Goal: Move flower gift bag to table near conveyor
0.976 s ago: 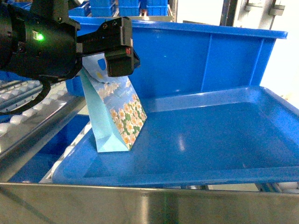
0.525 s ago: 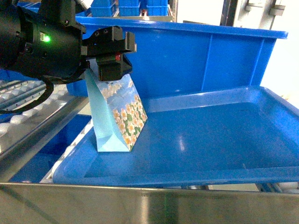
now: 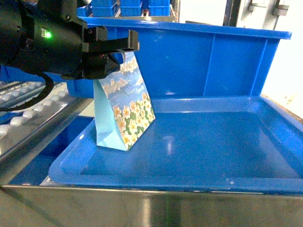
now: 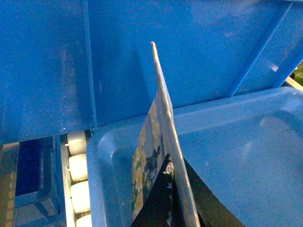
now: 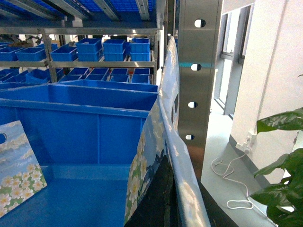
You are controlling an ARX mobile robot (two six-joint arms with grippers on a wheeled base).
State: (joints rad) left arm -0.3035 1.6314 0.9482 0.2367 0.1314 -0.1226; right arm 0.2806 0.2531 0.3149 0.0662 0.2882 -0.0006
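A flower gift bag (image 3: 125, 111), pale blue with daisies, stands at the left end of a blue bin (image 3: 165, 177). My left gripper (image 3: 113, 56) is shut on its top edge. The left wrist view shows that bag (image 4: 158, 123) edge-on, pinched at my left gripper (image 4: 173, 198). My right gripper (image 5: 182, 198) is shut on a second flower gift bag (image 5: 165, 109) and is outside the head view. The first bag (image 5: 16, 165) appears at the far left of the right wrist view. The conveyor (image 3: 28, 109) slopes at the left, its white rollers (image 4: 78, 179) beside the bin. The table is out of view.
A tall blue bin wall (image 3: 203, 56) rises behind the bag. A steel rail (image 3: 142, 208) crosses the front. Shelves of blue bins (image 5: 104, 49), a steel post (image 5: 199, 71), a floor cable (image 5: 236, 189) and a plant (image 5: 284, 161) lie to the right.
My left gripper has closed on the bag's top. The bag now stands more upright, its base slightly higher and nearer the bin's left rim.
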